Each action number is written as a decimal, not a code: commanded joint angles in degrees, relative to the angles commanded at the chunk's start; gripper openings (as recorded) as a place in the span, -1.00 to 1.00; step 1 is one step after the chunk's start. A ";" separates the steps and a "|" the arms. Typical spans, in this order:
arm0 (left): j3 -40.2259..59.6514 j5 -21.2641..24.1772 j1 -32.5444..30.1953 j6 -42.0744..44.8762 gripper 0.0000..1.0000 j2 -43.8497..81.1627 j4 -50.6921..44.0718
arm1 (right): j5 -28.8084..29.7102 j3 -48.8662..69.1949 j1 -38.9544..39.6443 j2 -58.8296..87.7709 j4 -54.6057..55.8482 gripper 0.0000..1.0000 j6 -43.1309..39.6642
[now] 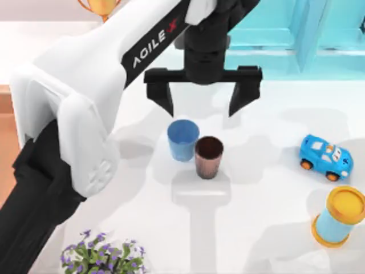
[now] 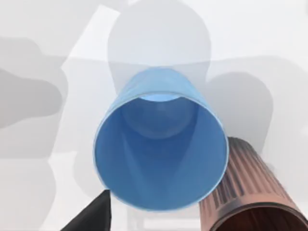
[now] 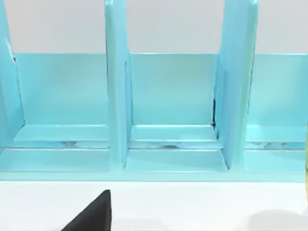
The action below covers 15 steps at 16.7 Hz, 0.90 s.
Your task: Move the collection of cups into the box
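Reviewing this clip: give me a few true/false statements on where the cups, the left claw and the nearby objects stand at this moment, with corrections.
1. The light blue cup and the brown ribbed cup stand upright side by side on the table. True.
2. The left claw is shut on the light blue cup. False: it hangs open above the cups, holding nothing.
3. The toy car lies on the table's right side. True.
4. The brown ribbed cup is tipped on its side. False: it stands upright.
5. The blue cylinder with the yellow lid sits inside the cyan shelf unit. False: it is on the table, near the toy car.
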 joint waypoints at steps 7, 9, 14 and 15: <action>-25.77 -0.08 -0.02 -0.09 1.00 -6.24 19.19 | 0.00 0.00 0.00 0.00 0.00 1.00 0.00; -29.55 -0.09 -0.07 -0.13 1.00 -6.94 22.39 | 0.00 0.00 0.00 0.00 0.00 1.00 0.00; -30.88 -0.09 -0.09 -0.16 1.00 -7.17 23.61 | 0.00 0.00 0.00 0.00 0.00 1.00 0.00; -30.88 -0.09 -0.09 -0.16 0.85 -7.17 23.61 | 0.00 0.00 0.00 0.00 0.00 1.00 0.00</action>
